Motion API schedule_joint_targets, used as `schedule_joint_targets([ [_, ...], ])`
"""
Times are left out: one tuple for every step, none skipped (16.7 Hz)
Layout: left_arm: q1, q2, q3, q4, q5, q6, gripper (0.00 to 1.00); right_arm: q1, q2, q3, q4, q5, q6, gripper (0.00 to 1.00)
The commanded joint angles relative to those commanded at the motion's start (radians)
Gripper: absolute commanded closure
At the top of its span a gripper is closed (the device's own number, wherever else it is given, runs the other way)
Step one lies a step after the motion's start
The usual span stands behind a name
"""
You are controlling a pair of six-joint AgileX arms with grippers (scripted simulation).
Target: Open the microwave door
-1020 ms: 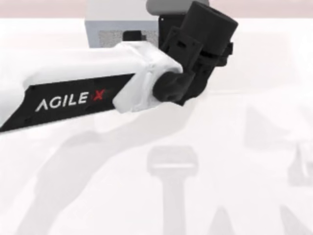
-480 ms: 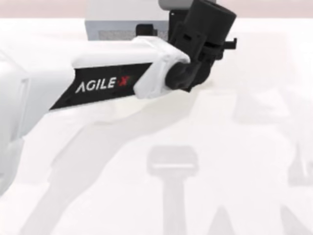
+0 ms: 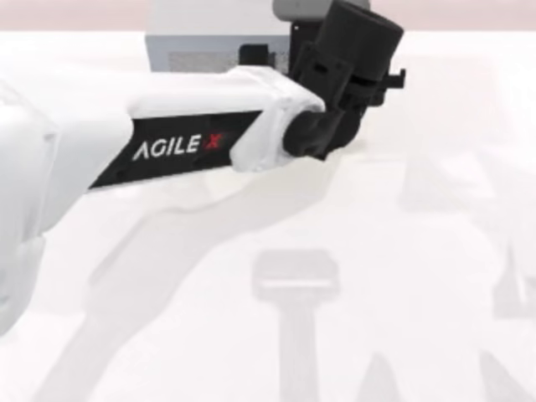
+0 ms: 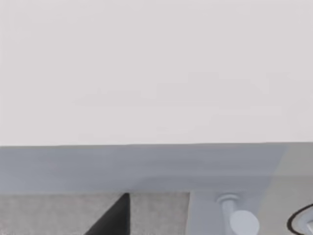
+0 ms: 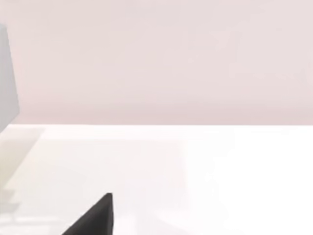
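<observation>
While the door looks closed, view by view:

Top view: my left arm, white with a black band, reaches across to the small light grey boxy microwave [image 3: 209,29] at the table's far edge; the left gripper [image 3: 251,55] shows plainly as a large black assembly overlapping the speckled grey-windowed microwave door [image 3: 197,61]. Whether its fingers are parted or clenched, I cannot tell.

Left wrist view: the microwave's pale top fills the frame; below it are the speckled window, a dark finger [image 4: 115,218] over it, and a round silver knob [image 4: 239,220] beside.

Right wrist view: my right arm is parked well apart; its gripper's state is unclear.

Step advice: seat the fingers on the handle strip, away from the knob panel, then pull along the hinge arc.

Writing: "AGILE X" on the left arm's black band.
</observation>
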Motion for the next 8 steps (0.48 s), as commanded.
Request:
schedule_joint_targets([
  [0.000, 0.000, 0.000, 0.000, 0.000, 0.000, 0.30, 0.000, 0.000, 0.000, 0.000, 0.000, 0.000, 0.00],
  [0.000, 0.000, 0.000, 0.000, 0.000, 0.000, 0.38, 0.000, 0.000, 0.000, 0.000, 0.000, 0.000, 0.00],
  [0.000, 0.000, 0.000, 0.000, 0.000, 0.000, 0.45, 0.000, 0.000, 0.000, 0.000, 0.000, 0.000, 0.00],
  [0.000, 0.000, 0.000, 0.000, 0.000, 0.000, 0.53, 0.000, 0.000, 0.000, 0.000, 0.000, 0.000, 0.00],
  [0.000, 0.000, 0.000, 0.000, 0.000, 0.000, 0.60, 0.000, 0.000, 0.000, 0.000, 0.000, 0.000, 0.00],
  [0.000, 0.000, 0.000, 0.000, 0.000, 0.000, 0.68, 0.000, 0.000, 0.000, 0.000, 0.000, 0.000, 0.00],
  [0.000, 0.000, 0.000, 0.000, 0.000, 0.000, 0.75, 0.000, 0.000, 0.000, 0.000, 0.000, 0.000, 0.00],
  [0.000, 0.000, 0.000, 0.000, 0.000, 0.000, 0.83, 0.000, 0.000, 0.000, 0.000, 0.000, 0.000, 0.00],
])
